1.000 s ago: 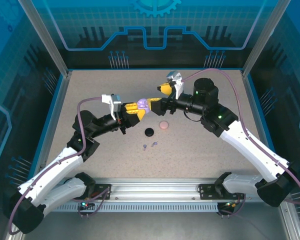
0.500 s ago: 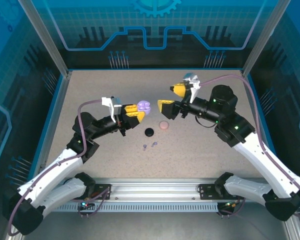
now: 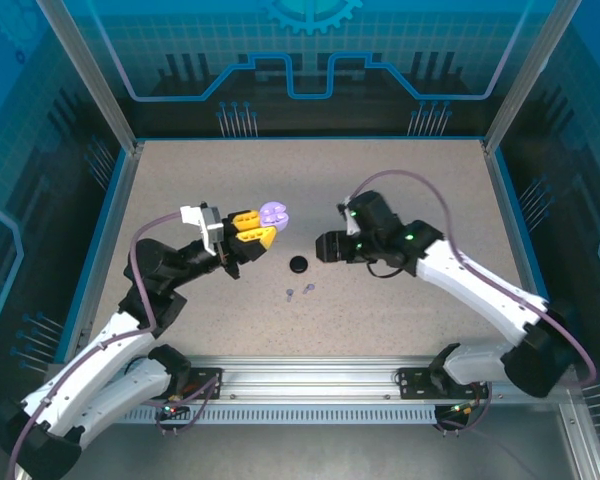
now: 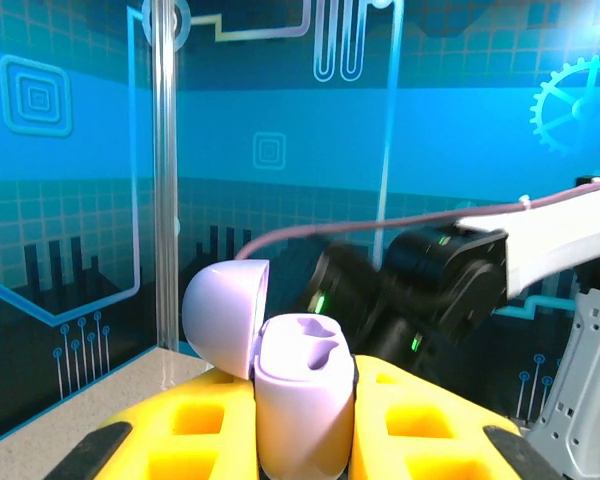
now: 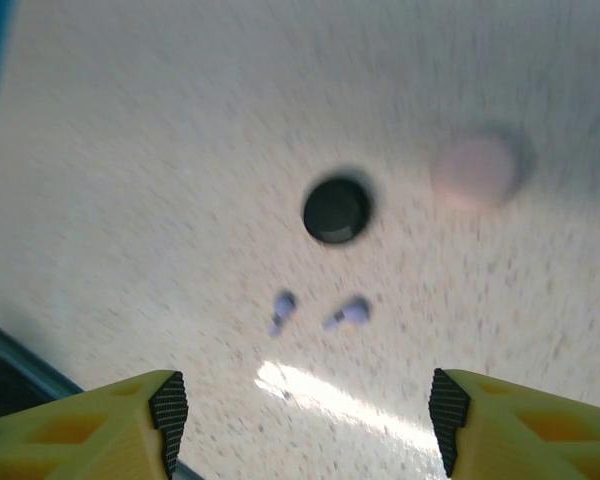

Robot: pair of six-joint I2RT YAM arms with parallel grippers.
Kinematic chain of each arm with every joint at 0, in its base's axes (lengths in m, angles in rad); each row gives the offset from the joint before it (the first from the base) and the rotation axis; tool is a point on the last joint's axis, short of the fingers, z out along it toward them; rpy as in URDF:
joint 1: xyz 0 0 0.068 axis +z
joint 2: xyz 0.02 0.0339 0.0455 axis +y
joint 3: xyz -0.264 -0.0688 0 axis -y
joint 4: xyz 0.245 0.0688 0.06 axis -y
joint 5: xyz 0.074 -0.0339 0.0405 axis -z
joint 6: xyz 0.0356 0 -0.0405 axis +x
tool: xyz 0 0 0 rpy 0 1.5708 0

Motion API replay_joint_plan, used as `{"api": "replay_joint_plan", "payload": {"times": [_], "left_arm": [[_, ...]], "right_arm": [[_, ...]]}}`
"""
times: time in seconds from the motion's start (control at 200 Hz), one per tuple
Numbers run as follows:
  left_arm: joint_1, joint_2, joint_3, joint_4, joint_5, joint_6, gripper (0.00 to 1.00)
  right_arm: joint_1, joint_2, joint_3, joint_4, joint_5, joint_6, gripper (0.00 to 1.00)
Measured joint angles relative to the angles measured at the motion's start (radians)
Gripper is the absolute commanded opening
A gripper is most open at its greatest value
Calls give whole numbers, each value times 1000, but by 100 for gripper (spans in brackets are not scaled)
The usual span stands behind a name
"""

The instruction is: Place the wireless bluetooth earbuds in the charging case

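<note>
My left gripper (image 4: 302, 440) is shut on an open lavender charging case (image 4: 302, 395), held upright above the table with its lid (image 4: 225, 315) tipped back to the left. Both wells in it look empty. From above, the case (image 3: 274, 212) sits at the tips of the yellow fingers (image 3: 248, 230). Two lavender earbuds (image 5: 282, 308) (image 5: 348, 314) lie loose on the table, a little apart; the top view shows them (image 3: 291, 294) (image 3: 309, 289) near the centre. My right gripper (image 5: 306, 425) hangs open over the table, pointing down, with the earbuds just beyond its fingertips and nothing between them.
A shut black round case (image 5: 336, 210) lies just past the earbuds, and a pale pink case (image 5: 473, 170) lies to its right. The right wrist (image 3: 335, 245) hovers right of the black case (image 3: 299, 264). Blue walls and metal posts ring the table.
The right arm has pulled away from the lavender case, dropped and turned to point down over the table, now covering the pink case from above. The left gripper has drawn back slightly with the case.
</note>
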Motion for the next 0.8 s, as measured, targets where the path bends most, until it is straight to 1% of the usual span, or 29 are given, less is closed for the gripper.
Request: {"api": "replay_joint_plan", "payload": {"times": [0.175, 0.32, 0.58, 0.8], "left_arm": [[0, -29, 0, -8, -2, 5, 0], [0, -58, -3, -25, -11, 21, 0], [0, -94, -13, -53, -19, 27, 0], [0, -97, -15, -69, -19, 32, 0]], "right_arm": [[107, 193, 14, -34, 55, 91, 66], [167, 345, 84, -77, 108, 134, 63], [198, 501, 207, -132, 172, 149, 62], [200, 589, 269, -166, 207, 141, 60]]}}
